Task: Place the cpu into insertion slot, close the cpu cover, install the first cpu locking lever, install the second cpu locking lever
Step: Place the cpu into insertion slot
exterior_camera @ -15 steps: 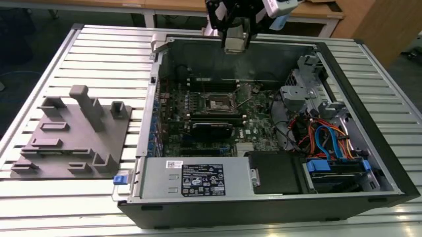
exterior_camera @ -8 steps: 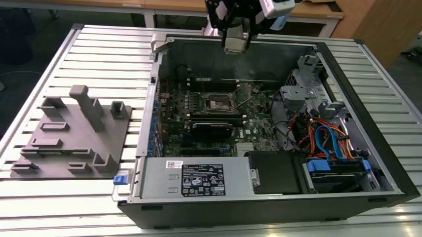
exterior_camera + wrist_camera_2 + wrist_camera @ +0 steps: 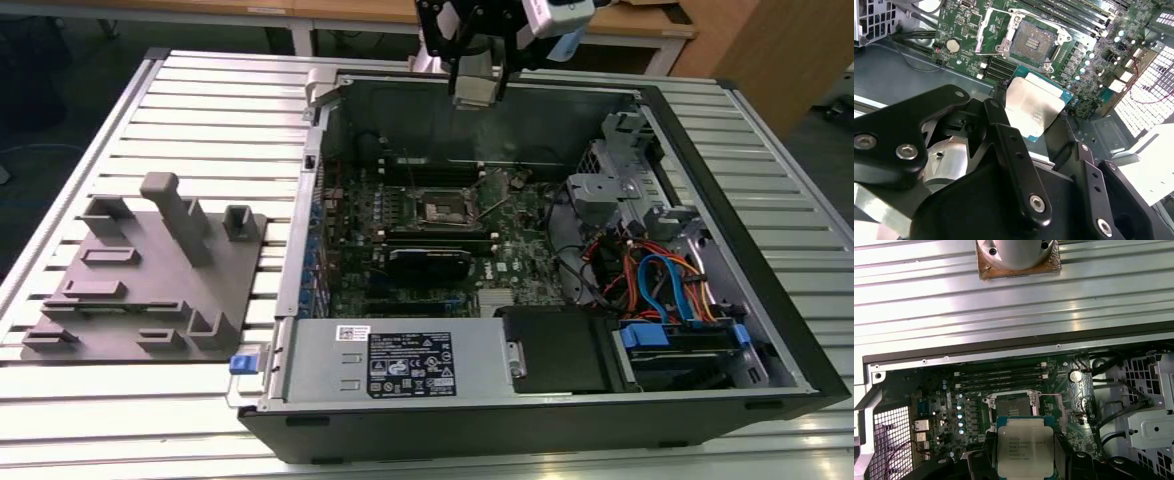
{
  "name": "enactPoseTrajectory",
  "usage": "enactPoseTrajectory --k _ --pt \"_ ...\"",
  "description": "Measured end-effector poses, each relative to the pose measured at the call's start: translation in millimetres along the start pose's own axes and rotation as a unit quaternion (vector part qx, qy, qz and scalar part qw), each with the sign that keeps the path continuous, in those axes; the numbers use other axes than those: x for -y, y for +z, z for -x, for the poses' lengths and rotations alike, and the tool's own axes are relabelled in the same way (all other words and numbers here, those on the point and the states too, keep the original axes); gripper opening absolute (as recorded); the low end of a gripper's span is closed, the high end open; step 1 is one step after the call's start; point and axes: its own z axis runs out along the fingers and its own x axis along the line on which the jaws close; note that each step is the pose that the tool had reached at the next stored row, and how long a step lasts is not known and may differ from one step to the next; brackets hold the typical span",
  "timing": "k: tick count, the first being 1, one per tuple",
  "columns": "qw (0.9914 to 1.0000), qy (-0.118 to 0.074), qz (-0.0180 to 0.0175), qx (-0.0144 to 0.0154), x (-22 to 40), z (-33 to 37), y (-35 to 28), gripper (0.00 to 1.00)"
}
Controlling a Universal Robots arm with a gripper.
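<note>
We pinch cpu [image 3: 1025,446] by opposite edges between fingers [image 3: 998,120], underside left free for seating, we judge. In exterior view we hang above case [image 3: 534,430] rim, at 12 o'clock from insertion slot [image 3: 441,207], well apart; slot open, nothing seated in it

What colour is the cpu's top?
The cpu top is silver-grey, clearest in the first wrist view.

Silver-grey cpu [image 3: 1025,447] with teal edge, green circuit board [image 3: 966,30], seemingly orange and blue cables [image 3: 651,280].
</note>
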Motion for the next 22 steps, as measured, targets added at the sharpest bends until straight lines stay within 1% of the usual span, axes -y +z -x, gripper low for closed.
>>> enactPoseTrajectory --k 10,14,18,22 --pt "1.0 0.003 0.0001 0.0003 0.0 0.0 0.0 0.54" --pt "0.99995 0.01 0.0002 0.0009 0.0 0.0 0.0 0.54" --pt "0.99969 0.025 0.0005 0.0022 0.0 0.0 0.0 0.54" --pt "0.99967 0.026 0.0005 0.0023 0.0 0.0 0.0 0.54"
